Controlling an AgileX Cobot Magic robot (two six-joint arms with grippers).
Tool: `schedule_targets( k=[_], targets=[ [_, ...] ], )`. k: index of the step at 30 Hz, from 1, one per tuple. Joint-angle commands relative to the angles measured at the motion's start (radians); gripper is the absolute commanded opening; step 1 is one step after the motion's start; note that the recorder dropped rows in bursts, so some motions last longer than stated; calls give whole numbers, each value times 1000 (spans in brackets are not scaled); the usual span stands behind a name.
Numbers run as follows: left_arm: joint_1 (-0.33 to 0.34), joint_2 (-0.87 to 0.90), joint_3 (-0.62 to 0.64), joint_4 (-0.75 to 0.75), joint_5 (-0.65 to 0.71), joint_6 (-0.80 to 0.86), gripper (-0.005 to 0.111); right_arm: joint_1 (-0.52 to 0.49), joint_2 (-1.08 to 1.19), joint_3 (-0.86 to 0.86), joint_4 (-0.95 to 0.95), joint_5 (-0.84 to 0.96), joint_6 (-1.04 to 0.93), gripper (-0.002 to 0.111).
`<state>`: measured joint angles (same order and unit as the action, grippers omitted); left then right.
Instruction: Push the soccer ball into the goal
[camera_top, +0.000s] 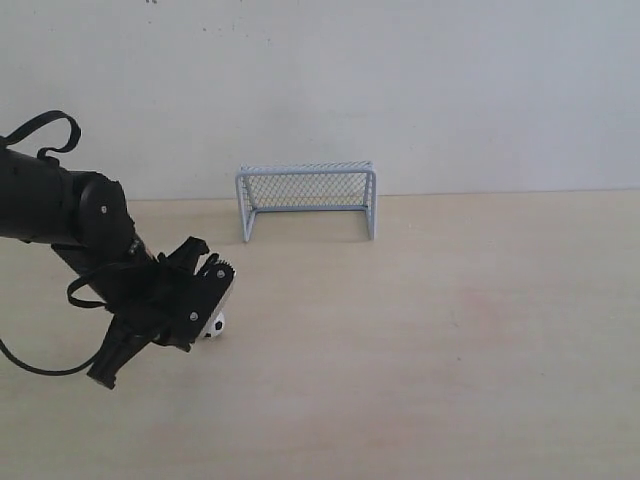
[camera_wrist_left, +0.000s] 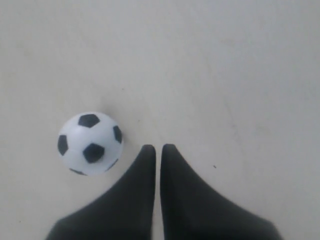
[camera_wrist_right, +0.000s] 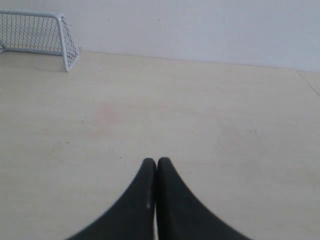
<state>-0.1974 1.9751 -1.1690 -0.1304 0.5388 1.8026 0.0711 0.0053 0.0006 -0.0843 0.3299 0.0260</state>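
By the left gripper (camera_wrist_left: 158, 148), soccer ball (camera_wrist_left: 90, 143) lies outside goal (camera_top: 243, 205)

I see a pale wooden table (camera_top: 450, 380) spreading out under me, with a faint pinkish smudge (camera_wrist_right: 105, 116) on it. A plain white wall (camera_top: 450, 90) rises at its far edge.

The small round soccer ball (camera_wrist_left: 90, 143) is showing glossy white plastic with black pentagon patches. The miniature wire-framed goal (camera_top: 306, 197) is wearing pale blue-grey on its frame, with a fine grid of pale mesh netting. The smooth pale beige tabletop (camera_top: 450, 350) is carrying a faint pinkish smudge (camera_wrist_right: 105, 116). The left end effector (camera_wrist_left: 158, 150) and the right end effector (camera_wrist_right: 156, 162), 2 tapered pairs of fingers, are both showing plain matte black. The flat wall (camera_top: 420, 80) is looking off-white with tiny dark specks.
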Motion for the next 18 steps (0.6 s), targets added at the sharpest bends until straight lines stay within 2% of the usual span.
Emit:
schedule_targets(
  k=[1, 7, 18],
  targets=[
    [-4, 3, -12, -16, -5, 8, 4, -4, -5, -1, 0, -9, -4, 0],
    [-4, 3, -12, -16, 48, 8, 4, -4, -5, -1, 0, -7, -4, 0],
    [-4, 30, -33, -9, 37, 30, 4, -4, -5, -1, 0, -7, -4, 0]
  ],
)
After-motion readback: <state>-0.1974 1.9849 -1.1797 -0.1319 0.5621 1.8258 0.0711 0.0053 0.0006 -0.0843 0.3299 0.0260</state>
